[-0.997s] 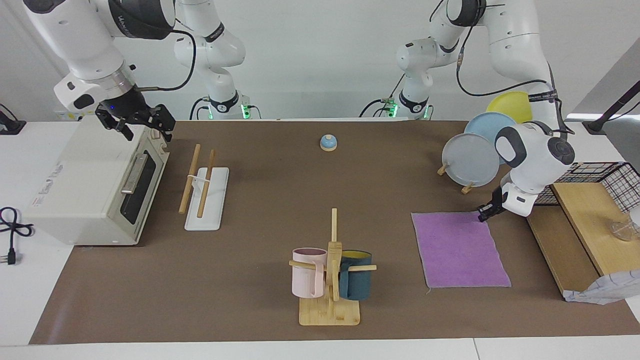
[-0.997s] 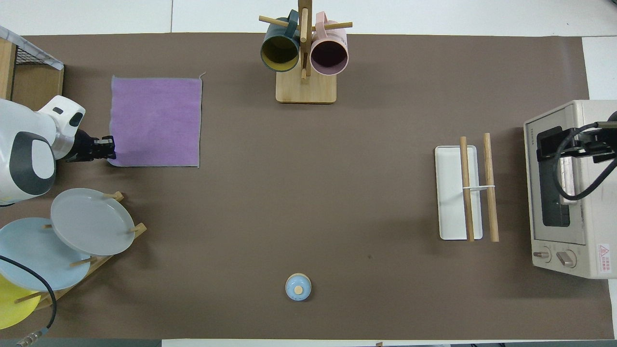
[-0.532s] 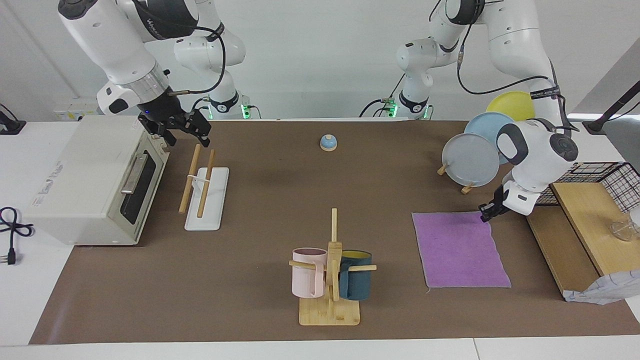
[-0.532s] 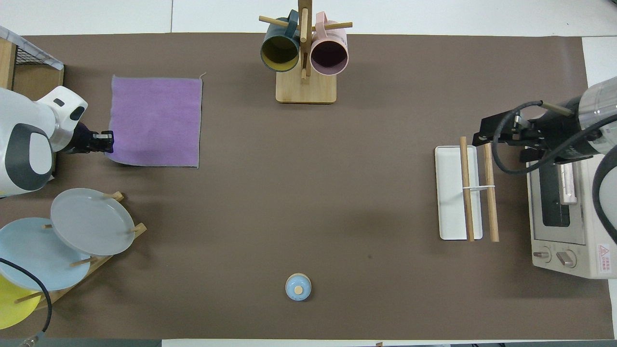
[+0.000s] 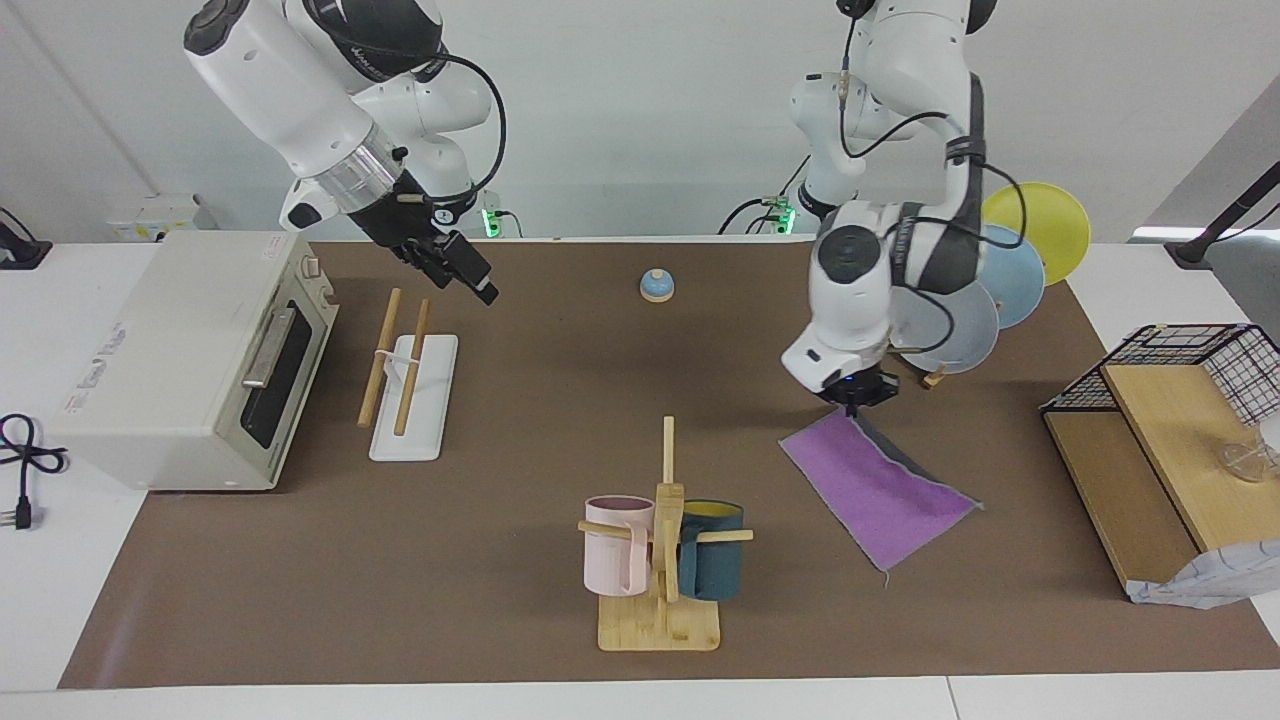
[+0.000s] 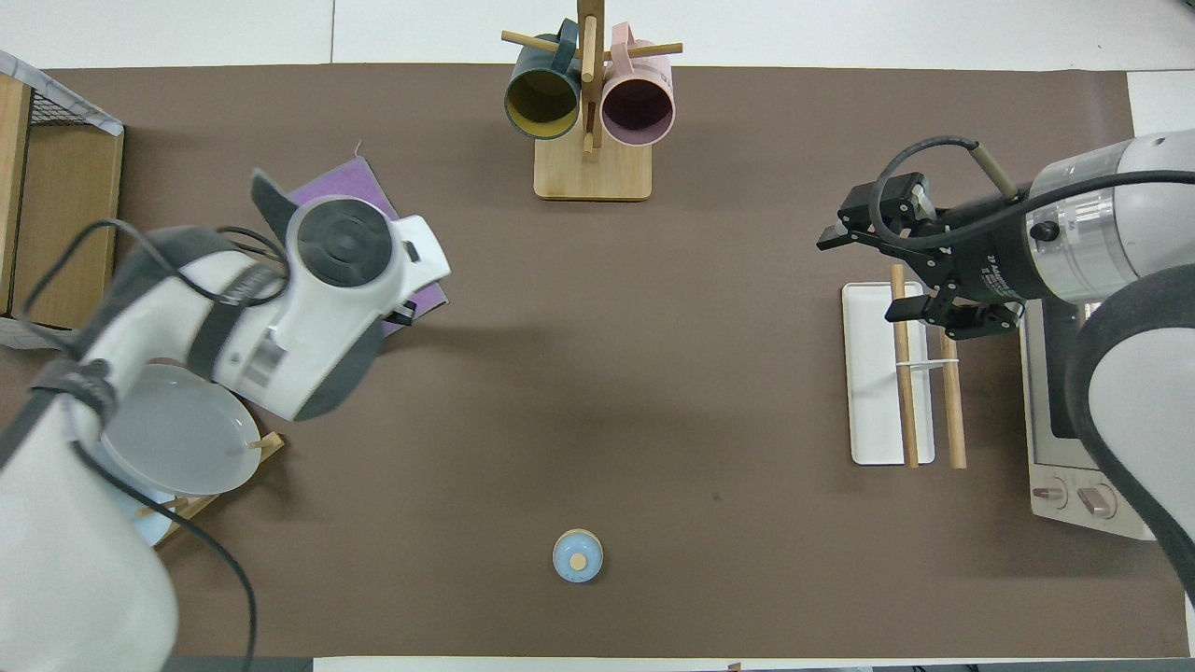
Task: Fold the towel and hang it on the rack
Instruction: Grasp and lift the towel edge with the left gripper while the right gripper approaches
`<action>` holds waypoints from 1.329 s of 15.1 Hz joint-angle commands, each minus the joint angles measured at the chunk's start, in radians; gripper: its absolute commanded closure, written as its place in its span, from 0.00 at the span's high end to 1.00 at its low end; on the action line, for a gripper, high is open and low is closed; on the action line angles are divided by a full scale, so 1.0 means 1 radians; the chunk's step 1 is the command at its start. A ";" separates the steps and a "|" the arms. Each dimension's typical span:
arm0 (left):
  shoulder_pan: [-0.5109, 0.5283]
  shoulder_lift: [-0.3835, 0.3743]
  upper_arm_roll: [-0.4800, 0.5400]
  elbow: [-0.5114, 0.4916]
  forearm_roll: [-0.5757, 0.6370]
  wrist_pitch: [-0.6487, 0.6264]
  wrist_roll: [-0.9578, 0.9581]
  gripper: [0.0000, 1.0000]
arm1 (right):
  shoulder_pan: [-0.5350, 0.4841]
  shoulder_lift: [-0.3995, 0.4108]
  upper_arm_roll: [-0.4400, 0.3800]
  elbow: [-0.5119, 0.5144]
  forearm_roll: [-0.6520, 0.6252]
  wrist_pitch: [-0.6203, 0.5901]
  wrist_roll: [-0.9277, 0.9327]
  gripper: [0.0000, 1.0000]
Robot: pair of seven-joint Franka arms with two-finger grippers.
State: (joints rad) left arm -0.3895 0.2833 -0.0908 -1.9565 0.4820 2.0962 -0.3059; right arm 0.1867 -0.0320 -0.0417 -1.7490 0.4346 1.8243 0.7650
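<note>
The purple towel [image 5: 870,485] lies on the brown mat, with one corner lifted so its dark grey underside shows along one edge. My left gripper [image 5: 852,397] is shut on that raised corner, a little above the mat. In the overhead view the left arm covers most of the towel [image 6: 341,182] and hides the gripper. The rack [image 5: 405,375], two wooden rods on a white base, stands in front of the oven toward the right arm's end; it also shows in the overhead view [image 6: 878,373]. My right gripper [image 5: 470,280] is open and empty in the air beside the rack.
A mug tree [image 5: 665,530] with two mugs stands farther from the robots, mid-table. A plate stand [image 5: 945,325] is by the left arm. A toaster oven [image 5: 190,360], a small blue bell [image 5: 656,286] and a black wire basket shelf [image 5: 1190,390] are also here.
My left gripper took hold of the towel's corner and carried it up and toward the table's middle, turning the towel. My right gripper moved from over the oven to beside the rack.
</note>
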 commanded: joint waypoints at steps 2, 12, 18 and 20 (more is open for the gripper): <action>-0.022 0.069 0.020 -0.015 0.113 0.061 -0.025 0.00 | 0.014 -0.043 0.003 -0.072 0.047 0.053 0.062 1.00; 0.043 0.036 0.017 0.045 -0.084 0.039 -0.019 1.00 | 0.053 -0.046 0.005 -0.099 0.160 0.139 0.281 1.00; 0.176 -0.018 0.017 0.061 -0.377 0.059 0.105 1.00 | 0.155 -0.048 0.005 -0.119 0.165 0.267 0.436 1.00; 0.242 -0.027 0.017 0.021 -0.494 0.109 0.196 1.00 | 0.158 -0.054 0.006 -0.135 0.165 0.267 0.442 1.00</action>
State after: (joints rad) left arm -0.2110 0.2696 -0.0684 -1.8894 0.0859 2.1506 -0.1905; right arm 0.3493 -0.0533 -0.0368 -1.8378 0.5804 2.0686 1.2000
